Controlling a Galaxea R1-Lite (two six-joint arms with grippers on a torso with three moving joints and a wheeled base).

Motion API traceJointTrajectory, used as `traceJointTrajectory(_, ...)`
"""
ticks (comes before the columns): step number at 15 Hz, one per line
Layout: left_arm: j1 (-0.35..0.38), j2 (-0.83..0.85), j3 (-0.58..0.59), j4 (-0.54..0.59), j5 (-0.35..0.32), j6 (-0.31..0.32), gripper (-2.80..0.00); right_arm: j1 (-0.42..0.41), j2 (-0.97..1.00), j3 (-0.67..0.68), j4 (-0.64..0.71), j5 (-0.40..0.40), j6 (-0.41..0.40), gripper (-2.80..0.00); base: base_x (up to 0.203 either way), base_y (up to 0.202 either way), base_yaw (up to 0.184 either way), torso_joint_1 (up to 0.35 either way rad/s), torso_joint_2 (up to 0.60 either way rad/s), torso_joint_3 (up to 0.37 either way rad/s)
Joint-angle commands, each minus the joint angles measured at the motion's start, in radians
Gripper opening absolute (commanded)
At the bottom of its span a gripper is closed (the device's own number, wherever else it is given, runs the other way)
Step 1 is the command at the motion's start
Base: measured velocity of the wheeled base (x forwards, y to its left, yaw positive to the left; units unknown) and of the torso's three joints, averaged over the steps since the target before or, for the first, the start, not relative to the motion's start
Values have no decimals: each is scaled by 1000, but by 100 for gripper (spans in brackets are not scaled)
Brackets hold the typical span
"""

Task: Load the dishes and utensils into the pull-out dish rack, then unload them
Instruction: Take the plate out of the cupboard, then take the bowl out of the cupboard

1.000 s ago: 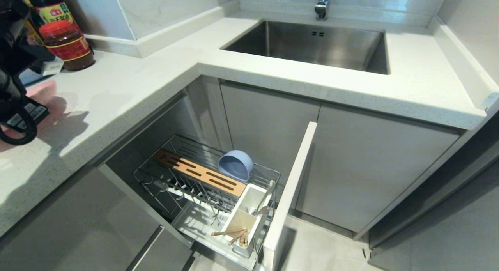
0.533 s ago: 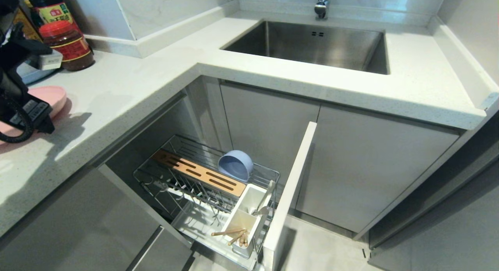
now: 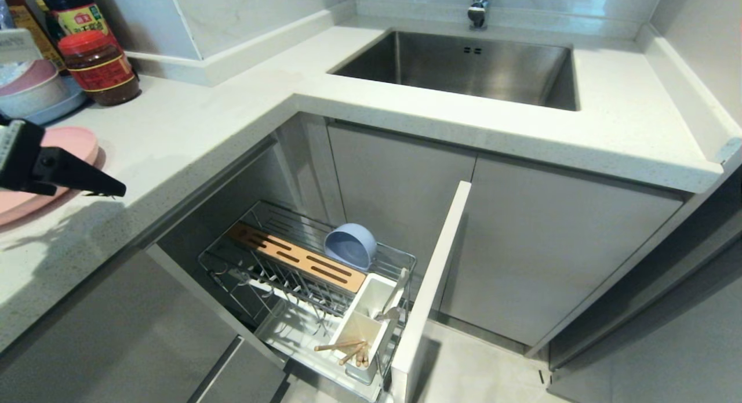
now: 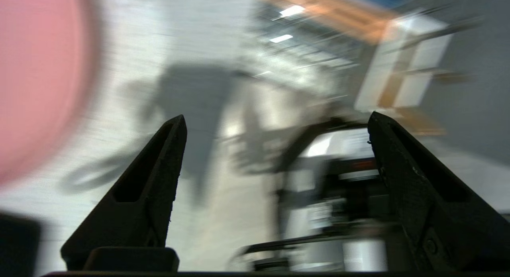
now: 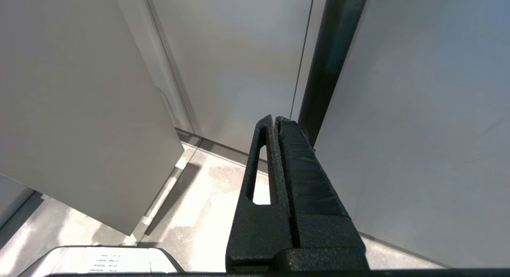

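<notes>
While its jaws gape empty, left gripper (image 4: 275,121) hovers beside pink plate (image 3: 69,145)

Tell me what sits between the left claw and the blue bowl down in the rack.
Nothing visible does. The left claw hangs open over the counter beside the pink plate; the blue bowl lies exposed in the pull-out rack below.

The sauce bottle (image 3: 74,13) at ten o'clock is showing a yellow label with Chinese characters too small to read. The red-lidded jar (image 3: 99,69) beside it is wearing a red label, also illegible.
</notes>
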Motion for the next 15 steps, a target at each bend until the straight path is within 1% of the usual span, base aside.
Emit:
traceJointTrajectory(1,-1,-108,2,-1,-169,-88,0,0,0,0,0,0,0,-280,0,0,0,0,0,0)
traceJointTrajectory(2,-1,-142,3,-20,-223,-140,-190,0,0,0,0,0,0,-280,0,0,0,0,0,0)
traceJointTrajectory(3,-1,-159,3,-56,-258,-208,-280,0,0,0,0,0,0,-280,0,0,0,0,0,0)
traceJointTrajectory(4,-3,-164,7,-84,-281,-268,-280,0,0,0,0,0,0,-280,0,0,0,0,0,0)
traceJointTrajectory(5,-20,-168,28,-129,-332,-317,-280,0,0,0,0,0,0,-280,0,0,0,0,0,0)
traceJointTrajectory(6,-56,-166,40,-194,-352,-354,-280,0,0,0,0,0,0,-280,0,0,0,0,0,0)
traceJointTrajectory(7,-112,-164,59,-237,-357,-408,-280,0,0,0,0,0,0,-280,0,0,0,0,0,0)
traceJointTrajectory(8,-171,-162,74,-279,-358,-485,-280,0,0,0,0,0,0,-280,0,0,0,0,0,0)
traceJointTrajectory(9,-211,-152,84,-324,-354,-587,-280,0,0,0,0,0,0,-280,0,0,0,0,0,0)
traceJointTrajectory(10,-242,-126,90,-367,-342,-677,-280,0,0,0,0,-1,0,-280,0,0,0,0,0,0)
traceJointTrajectory(11,-253,-97,97,-402,-322,-724,-280,0,0,0,0,0,0,-280,0,0,0,0,0,0)
traceJointTrajectory(12,-254,-70,109,-427,-290,-749,-280,0,0,0,0,0,0,-280,0,0,0,0,0,0)
traceJointTrajectory(13,-253,-42,113,-450,-237,-772,-280,0,0,0,0,0,0,-280,0,0,0,0,0,0)
traceJointTrajectory(14,-256,-11,115,-476,-174,-811,-280,0,0,0,0,0,0,-280,0,0,0,0,0,0)
traceJointTrajectory(15,-260,30,117,-498,-129,-845,-280,0,0,0,0,0,0,-280,0,0,0,0,0,0)
